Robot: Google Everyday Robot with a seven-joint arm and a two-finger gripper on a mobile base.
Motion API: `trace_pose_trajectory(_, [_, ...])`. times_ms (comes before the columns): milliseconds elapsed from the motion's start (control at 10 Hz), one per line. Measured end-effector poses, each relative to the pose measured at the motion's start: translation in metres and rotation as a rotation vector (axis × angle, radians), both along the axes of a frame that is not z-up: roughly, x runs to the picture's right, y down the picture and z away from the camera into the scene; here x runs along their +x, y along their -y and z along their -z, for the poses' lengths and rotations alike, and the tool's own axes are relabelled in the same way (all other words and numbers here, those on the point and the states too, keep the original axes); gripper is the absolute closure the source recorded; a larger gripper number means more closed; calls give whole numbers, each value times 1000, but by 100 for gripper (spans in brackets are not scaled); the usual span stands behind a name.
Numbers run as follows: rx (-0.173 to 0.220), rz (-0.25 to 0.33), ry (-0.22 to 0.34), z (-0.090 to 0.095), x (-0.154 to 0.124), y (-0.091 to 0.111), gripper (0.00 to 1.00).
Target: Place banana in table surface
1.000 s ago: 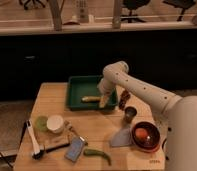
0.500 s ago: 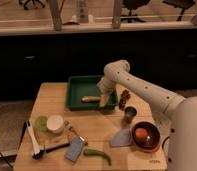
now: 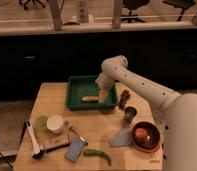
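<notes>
Pale-yellow banana (image 3: 90, 99) lies in the dark green tray (image 3: 76, 92) at the back of the slatted wooden worktop (image 3: 99, 125). The gripper (image 3: 106, 94) hangs over the tray's right end, just beside the banana; whether it's spread or closed can't be made out.

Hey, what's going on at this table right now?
A white robot arm is reaching over the green tray. Its gripper is low over the tray's right side, next to the banana. The banana lies inside the tray; whether the gripper touches it is unclear. It is not yet on the table surface.
</notes>
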State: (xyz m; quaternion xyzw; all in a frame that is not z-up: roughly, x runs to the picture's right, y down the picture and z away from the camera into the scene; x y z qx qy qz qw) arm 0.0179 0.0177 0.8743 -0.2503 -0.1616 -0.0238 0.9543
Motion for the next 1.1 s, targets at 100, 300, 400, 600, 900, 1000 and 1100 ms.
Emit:
trace_pose_trajectory(100, [-1, 13, 2, -6, -6, 5, 20])
trace_pose_trajectory(300, [-5, 31, 12, -16, -20, 10, 20])
trace_pose_trajectory(400, [-8, 37, 15, -19, -23, 10, 20])
trace_pose_trajectory(600, [-20, 49, 30, -29, -35, 5, 20])
trace_pose_trajectory(900, [-46, 53, 49, -48, -49, -11, 20])
trace_pose_trajectory(1000, [-52, 49, 51, -54, -51, -16, 20])
trace_pose_trajectory(1100, [-60, 40, 55, -60, -53, -20, 20])
